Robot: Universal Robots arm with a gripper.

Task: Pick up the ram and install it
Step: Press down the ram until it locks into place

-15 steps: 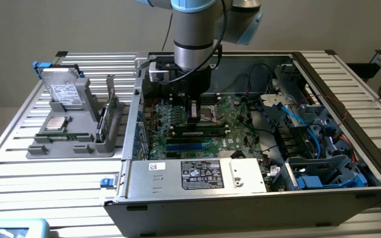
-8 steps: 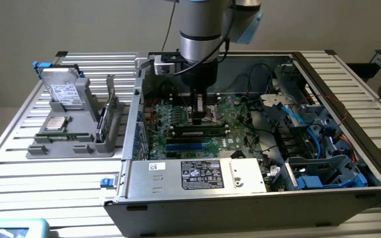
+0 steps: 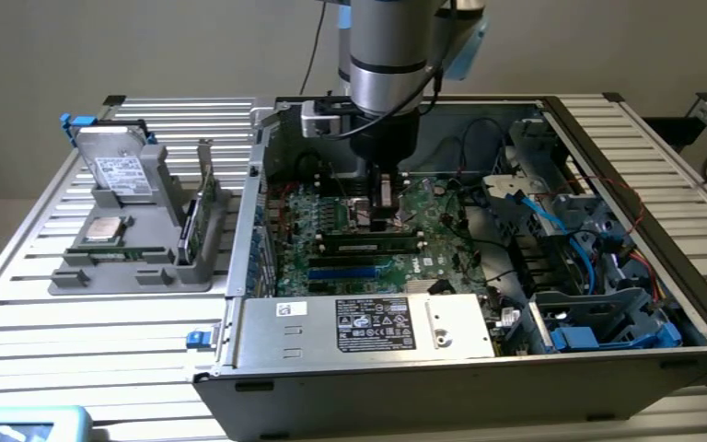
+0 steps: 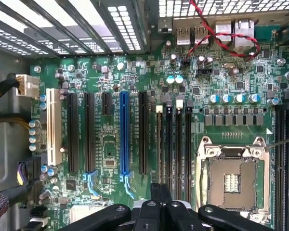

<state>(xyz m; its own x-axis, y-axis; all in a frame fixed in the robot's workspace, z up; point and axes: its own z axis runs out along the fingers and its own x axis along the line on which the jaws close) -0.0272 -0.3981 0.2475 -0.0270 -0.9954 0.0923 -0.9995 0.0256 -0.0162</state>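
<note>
The ram [image 3: 121, 250] appears as a thin green strip set on edge in the grey holder [image 3: 71, 276]. That holder stands on the slatted counter [image 3: 34, 322], at about nine o'clock from the open computer case [image 3: 329, 387] in the exterior view. In the same holder the square silver processor [image 3: 106, 228] lies just at twelve o'clock of the strip, and a taller green card [image 3: 206, 216] stands at three o'clock. The strip is small in this view, so I take it for the ram with some caution.

I judge the stick to be light and stiff, but fragile. The board is thin, the chips are soldered on its faces, and bare contacts run along one long edge. It should be taken by the two flat faces near the middle of its length, or by the short ends. Neither the contact edge nor the chips should be squeezed hard. A narrow, smooth board like this may twist or slip in a loose grip.

The pincer [image 3: 385, 219] [image 4: 161, 192] hangs inside the case, well apart from the ram. It is low over the motherboard [image 4: 111, 144], with the black memory slots [image 4: 174, 144] just ahead of its tips and the empty processor socket [image 4: 231, 180] beside them. Its jaws are fully closed. No green board shows between them, so it seems to hold nothing. Whether the tips touch the motherboard, I cannot tell.
</note>
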